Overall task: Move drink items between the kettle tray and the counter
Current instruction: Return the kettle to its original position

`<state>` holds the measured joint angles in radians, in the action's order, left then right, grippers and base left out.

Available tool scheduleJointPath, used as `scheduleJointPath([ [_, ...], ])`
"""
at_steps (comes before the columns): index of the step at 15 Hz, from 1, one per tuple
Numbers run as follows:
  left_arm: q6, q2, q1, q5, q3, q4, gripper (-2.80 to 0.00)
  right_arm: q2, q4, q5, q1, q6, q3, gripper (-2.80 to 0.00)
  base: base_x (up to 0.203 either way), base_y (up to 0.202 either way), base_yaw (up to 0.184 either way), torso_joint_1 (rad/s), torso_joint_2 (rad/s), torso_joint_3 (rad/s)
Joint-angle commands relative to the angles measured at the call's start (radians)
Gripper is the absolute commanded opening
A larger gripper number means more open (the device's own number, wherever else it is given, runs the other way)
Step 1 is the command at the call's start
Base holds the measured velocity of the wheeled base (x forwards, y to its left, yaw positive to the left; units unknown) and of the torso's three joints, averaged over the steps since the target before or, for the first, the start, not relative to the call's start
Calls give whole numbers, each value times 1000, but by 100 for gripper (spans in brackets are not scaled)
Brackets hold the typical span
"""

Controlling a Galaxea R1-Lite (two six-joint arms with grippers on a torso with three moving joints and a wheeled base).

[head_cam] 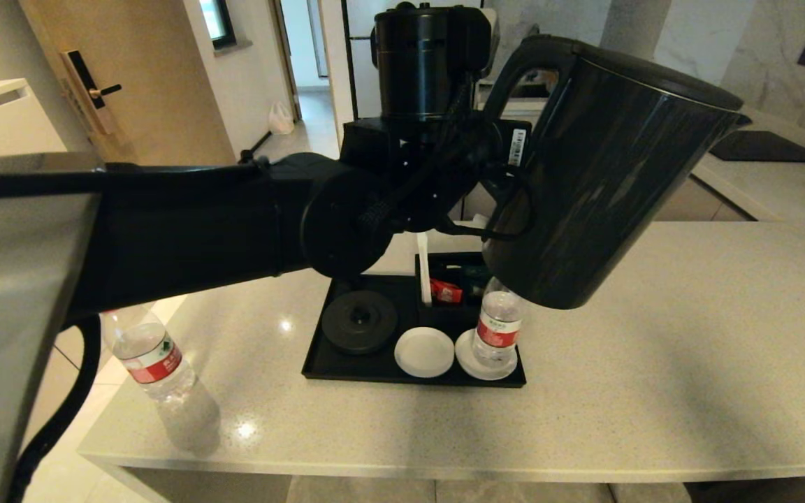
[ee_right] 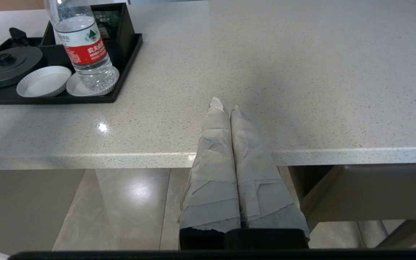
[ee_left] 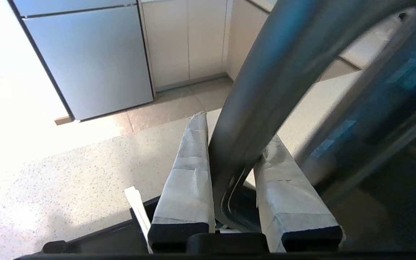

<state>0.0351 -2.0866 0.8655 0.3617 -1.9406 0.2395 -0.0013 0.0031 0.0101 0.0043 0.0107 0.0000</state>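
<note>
- The left gripper (ee_left: 233,159) is clamped on the kettle (head_cam: 605,175) by its loop handle (ee_left: 265,90), holding it in the air, tilted, above the tray (head_cam: 346,363).
- 1 water bottle (head_cam: 497,328) stands on a coaster (head_cam: 484,362) in the tray; another bottle (head_cam: 154,363) stands on the counter (head_cam: 654,349), near its left edge.
- The right gripper (ee_right: 229,108), fingers together, hangs at the counter's front edge.
- Beyond: a door (head_cam: 116,77) and tiled floor (ee_left: 172,108).

Kitchen: stone counter (head_cam: 654,349), cooktop (head_cam: 766,147), fridge (ee_left: 89,57).

one kettle (head_cam: 605,175), two bottles (head_cam: 497,328) (red labels), two coasters (head_cam: 424,352)
</note>
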Motion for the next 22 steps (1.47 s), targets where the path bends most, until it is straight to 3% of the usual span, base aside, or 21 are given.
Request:
scheduleJointPath([
  [1, 0, 24, -82, -5, 1, -11, -280, 0, 0, 1, 0, 0, 0, -280, 0, 0, 0, 0, 0, 0],
  [5, -1, 40, -122, -9, 0, -19, -280, 0, 0, 1, 0, 0, 0, -280, 0, 0, 0, 0, 0, 0],
  [10, -10, 79, -235, -18, 1, -38, -280, 0, 0, 1, 0, 0, -1, -280, 0, 0, 0, 0, 0, 0],
  [15, -33, 85, -251, -18, 2, -46, -280, 0, 0, 1, 0, 0, -2, -280, 0, 0, 0, 0, 0, 0],
  [22, -106, 119, -349, -18, 37, -62, -280, 0, 0, 1, 0, 0, 0, -280, 0, 0, 0, 0, 0, 0],
])
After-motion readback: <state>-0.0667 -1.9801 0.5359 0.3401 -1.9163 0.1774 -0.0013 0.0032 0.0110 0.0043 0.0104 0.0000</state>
